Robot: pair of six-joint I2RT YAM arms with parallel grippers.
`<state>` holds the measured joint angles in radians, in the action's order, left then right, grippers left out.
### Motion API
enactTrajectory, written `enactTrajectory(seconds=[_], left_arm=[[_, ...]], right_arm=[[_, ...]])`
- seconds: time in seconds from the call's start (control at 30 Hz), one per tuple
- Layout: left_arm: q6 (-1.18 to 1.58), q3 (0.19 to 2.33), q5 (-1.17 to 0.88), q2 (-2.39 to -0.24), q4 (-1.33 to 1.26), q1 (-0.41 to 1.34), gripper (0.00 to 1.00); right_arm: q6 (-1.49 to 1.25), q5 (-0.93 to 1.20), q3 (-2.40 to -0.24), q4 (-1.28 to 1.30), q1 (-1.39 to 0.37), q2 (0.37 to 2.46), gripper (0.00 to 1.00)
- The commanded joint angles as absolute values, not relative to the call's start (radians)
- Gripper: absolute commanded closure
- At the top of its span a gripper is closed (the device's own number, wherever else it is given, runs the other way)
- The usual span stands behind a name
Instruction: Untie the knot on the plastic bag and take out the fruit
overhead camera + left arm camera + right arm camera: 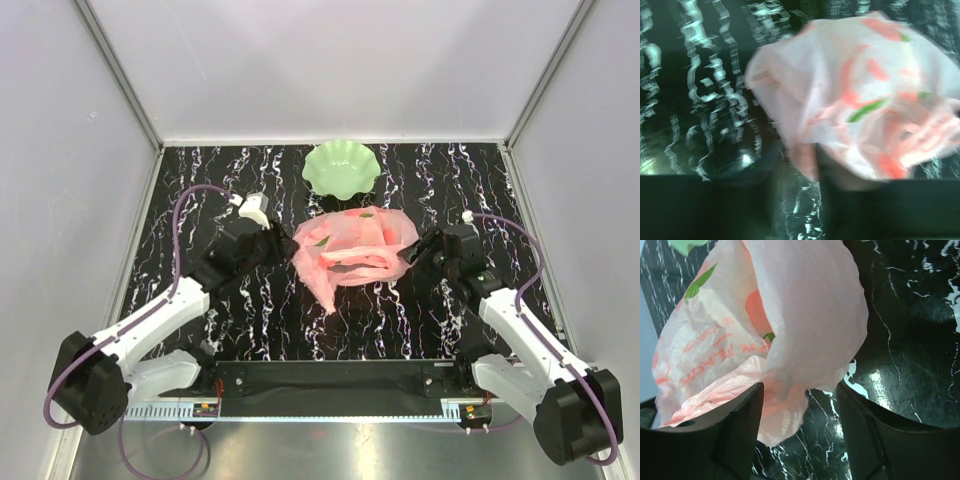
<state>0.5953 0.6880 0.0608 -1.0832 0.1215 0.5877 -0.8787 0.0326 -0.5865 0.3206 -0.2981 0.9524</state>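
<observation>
Right tool (799,390) spread, left tool (272,243) unclear

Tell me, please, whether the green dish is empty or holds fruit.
Empty. The top view shows the green scalloped dish with a bare inside; the pink plastic bag lies beside it, on the near side.

Tabletop (270,330): glossy black, white marble veining.
Walls (330,60): plain pale grey panels, three sides.
Corner rails (120,75): silver metal.
</observation>
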Motion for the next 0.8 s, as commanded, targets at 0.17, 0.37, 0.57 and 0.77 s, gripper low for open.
enactTrajectory(seconds=[0.17,0.37,0.57,0.77], left_arm=[[0.607,0.735,-0.071,-0.888,0.049,0.623,0.14],[0.577,0.867,-0.017,-0.934,0.263,0.691,0.12],[0.581,0.969,0.223,-1.078,0.503,0.897,0.14],[0.708,1.011,0.491,-1.189,0.730,1.037,0.14]], right_arm=[[-0.724,0.114,-0.664,0.385,-0.296,0.816,0.26],[-0.669,0.238,-0.777,0.453,-0.296,0.828,0.20],[-0.681,0.376,-0.842,0.411,-0.325,0.928,0.18],[-0.706,0.400,-0.861,0.374,-0.379,0.982,0.17]])
